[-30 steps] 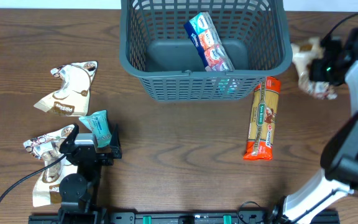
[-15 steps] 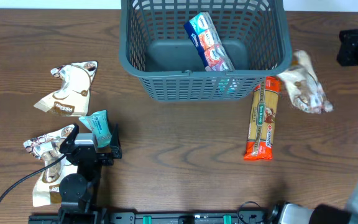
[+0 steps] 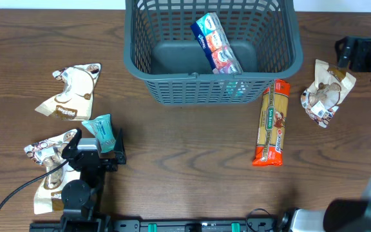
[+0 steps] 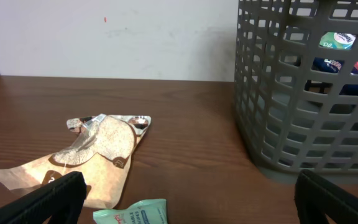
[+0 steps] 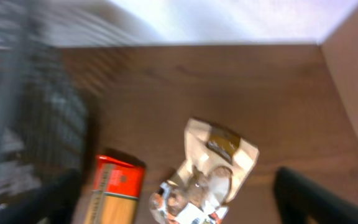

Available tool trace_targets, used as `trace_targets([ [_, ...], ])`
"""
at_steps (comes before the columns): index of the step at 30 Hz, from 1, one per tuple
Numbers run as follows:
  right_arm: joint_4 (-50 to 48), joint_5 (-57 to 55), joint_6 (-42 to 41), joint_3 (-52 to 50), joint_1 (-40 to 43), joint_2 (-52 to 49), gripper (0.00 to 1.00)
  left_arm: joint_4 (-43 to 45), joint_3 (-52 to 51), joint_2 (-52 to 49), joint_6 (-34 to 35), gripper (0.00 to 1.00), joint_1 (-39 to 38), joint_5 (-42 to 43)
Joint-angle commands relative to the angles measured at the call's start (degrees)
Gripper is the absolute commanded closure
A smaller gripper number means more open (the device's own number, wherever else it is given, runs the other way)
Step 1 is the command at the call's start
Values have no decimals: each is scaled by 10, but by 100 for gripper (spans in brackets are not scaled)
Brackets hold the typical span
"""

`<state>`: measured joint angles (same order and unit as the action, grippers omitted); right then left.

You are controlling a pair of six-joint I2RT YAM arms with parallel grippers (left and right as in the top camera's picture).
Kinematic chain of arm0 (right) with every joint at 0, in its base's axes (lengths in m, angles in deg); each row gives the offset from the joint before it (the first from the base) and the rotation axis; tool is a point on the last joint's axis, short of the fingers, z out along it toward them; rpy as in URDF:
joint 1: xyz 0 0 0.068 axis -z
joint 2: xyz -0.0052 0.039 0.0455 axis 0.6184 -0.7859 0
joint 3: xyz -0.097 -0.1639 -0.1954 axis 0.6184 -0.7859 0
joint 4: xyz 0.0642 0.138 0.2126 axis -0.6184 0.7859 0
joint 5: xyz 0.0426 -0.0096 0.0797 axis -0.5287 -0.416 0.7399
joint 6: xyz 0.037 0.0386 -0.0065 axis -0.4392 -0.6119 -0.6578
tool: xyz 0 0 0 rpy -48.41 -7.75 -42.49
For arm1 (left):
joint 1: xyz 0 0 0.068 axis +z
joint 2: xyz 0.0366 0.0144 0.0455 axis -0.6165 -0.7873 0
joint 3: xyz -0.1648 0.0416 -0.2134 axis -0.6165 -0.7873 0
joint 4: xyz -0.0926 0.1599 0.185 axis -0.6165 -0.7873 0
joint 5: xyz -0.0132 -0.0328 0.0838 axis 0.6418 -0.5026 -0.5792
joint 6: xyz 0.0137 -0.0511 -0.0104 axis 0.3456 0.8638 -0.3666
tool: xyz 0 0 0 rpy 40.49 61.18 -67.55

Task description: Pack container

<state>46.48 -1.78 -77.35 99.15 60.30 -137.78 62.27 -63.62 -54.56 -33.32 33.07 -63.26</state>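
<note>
Basket (image 3: 187, 89): sits at the far middle of the table (image 3: 185, 174), upright, open top. Dark grey-blue, slotted walls. From the left wrist it fills the right side of the view (image 4: 291, 112); from the right wrist it is a blur at the left edge.

Inside the basket: one blue, red and white packet (image 3: 216, 44) leaning toward the right side. Something teal (image 3: 236, 87) shows through the front slots, too hidden to identify.

Pasta packet (image 3: 272, 122): flat on the table just in front of the basket's right front corner, lengthwise front to back, its far end close to the basket wall.

Crumpled snack pouch (image 3: 326, 93): on the table right of the pasta, clear of the basket.

Right gripper (image 5: 179, 186): fingers spread wide, nothing between them. It is up above the crumpled pouch, not touching it.

Left gripper (image 4: 189, 186): well above the near left of the table, fingers spread wide, gripping nothing. A small teal packet (image 3: 102, 132) lies on the table below them. A brown and white pouch (image 3: 73, 93) lies beyond it; a second similar pouch (image 3: 47, 167) is beside the arm.
</note>
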Motion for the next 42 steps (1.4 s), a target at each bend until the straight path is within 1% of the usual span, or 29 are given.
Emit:
trace_targets([
  [1, -7, -82, -14, 5, -2, -57, 1, -21, -13, 4, 1, 1, -2, -5],
  [3, -13, -112, -32, 5, 4, -96, 1, -21, -13, 4, 1, 1, -2, -5],
  [9, -25, -114, -74, 5, 24, -189, 1, -21, -13, 4, 1, 1, -2, -5],
  [17, -16, -114, -104, 5, 35, -265, 1, -21, -13, 4, 1, 2, -2, -5],
  [32, -20, -109, -109, -1, 35, -319, 1, -21, -13, 4, 1, 1, -2, -5],
  [42, -67, -101, -109, -61, 35, -329, 1, -21, -13, 4, 1, 1, -2, -5],
])
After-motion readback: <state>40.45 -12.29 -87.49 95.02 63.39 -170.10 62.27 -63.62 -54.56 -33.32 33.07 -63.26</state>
